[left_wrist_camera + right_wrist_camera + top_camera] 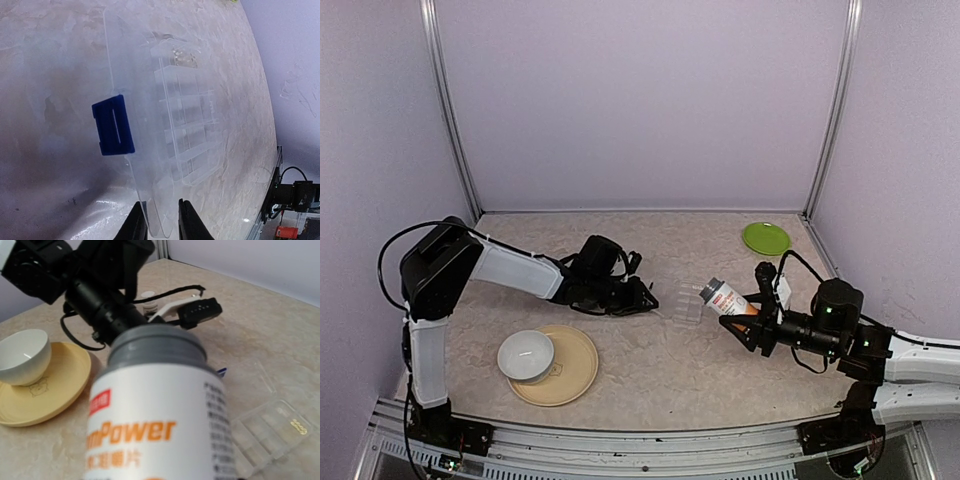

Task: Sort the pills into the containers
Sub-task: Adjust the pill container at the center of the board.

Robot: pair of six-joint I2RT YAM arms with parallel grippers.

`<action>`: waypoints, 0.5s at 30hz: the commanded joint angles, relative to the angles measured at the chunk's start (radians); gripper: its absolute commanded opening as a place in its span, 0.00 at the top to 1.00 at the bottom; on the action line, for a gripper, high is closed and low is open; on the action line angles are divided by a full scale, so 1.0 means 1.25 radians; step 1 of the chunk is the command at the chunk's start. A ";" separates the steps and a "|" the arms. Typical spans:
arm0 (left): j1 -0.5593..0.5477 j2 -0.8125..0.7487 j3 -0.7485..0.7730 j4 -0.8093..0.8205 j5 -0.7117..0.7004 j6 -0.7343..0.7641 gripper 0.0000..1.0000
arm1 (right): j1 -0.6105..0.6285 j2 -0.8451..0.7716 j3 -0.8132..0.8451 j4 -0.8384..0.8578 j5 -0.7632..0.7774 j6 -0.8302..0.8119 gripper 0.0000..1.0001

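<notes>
Pill box point(686, 306) lying on the table between the two grippers, lid open.

Top view: the left gripper point(644, 298) is seen low at the box's left edge. A bottle point(728, 300) is pinched in the right gripper point(756, 322), tilted, with its grey cap point(713, 289) just beside the box's right side. Left wrist view: the end of the clear lid point(125, 85), with its blue latch point(113, 125), lies between the fingers point(138, 225), which are set close either side; a firm pinch cannot be told. Right wrist view: the bottle fills the foreground, and the pills point(298, 426) are noted in an end compartment of the box, lower right.
</notes>
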 commanded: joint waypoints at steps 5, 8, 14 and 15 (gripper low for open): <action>-0.019 -0.063 -0.048 0.063 -0.040 -0.038 0.83 | -0.004 0.000 0.008 0.022 0.015 0.014 0.86; -0.023 -0.066 -0.057 0.071 -0.045 -0.042 0.86 | -0.004 0.002 0.007 0.024 0.013 0.016 0.84; -0.024 -0.066 -0.063 0.076 -0.045 -0.048 0.93 | -0.004 0.001 0.002 0.027 0.012 0.020 0.84; -0.024 -0.066 -0.064 0.075 -0.045 -0.049 0.93 | -0.004 0.000 0.002 0.028 0.013 0.020 0.84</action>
